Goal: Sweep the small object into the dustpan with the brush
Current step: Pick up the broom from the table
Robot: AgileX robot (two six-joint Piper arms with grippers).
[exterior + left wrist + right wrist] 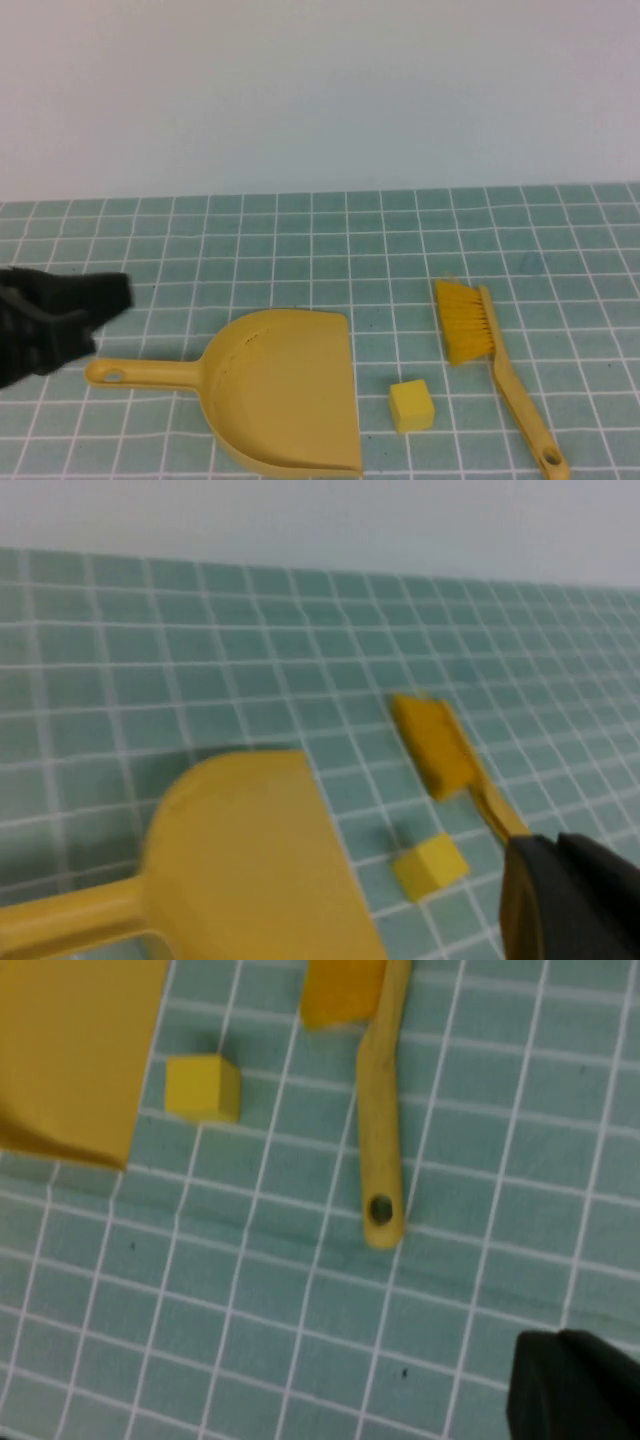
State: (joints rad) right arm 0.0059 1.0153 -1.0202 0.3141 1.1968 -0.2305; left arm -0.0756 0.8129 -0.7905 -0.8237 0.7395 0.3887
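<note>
My left gripper (95, 300) hangs high over the left edge of the table with its jaws closed on nothing, while my right gripper (575, 1385), also closed and empty, shows only as a dark tip in its own wrist view.

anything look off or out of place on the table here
Nothing stands out. The dustpan, small cube and brush lie flat and apart on the tiled table. The left gripper, shut, is by the dustpan's handle; the right gripper, shut, is above the table near the brush's handle end.
</note>
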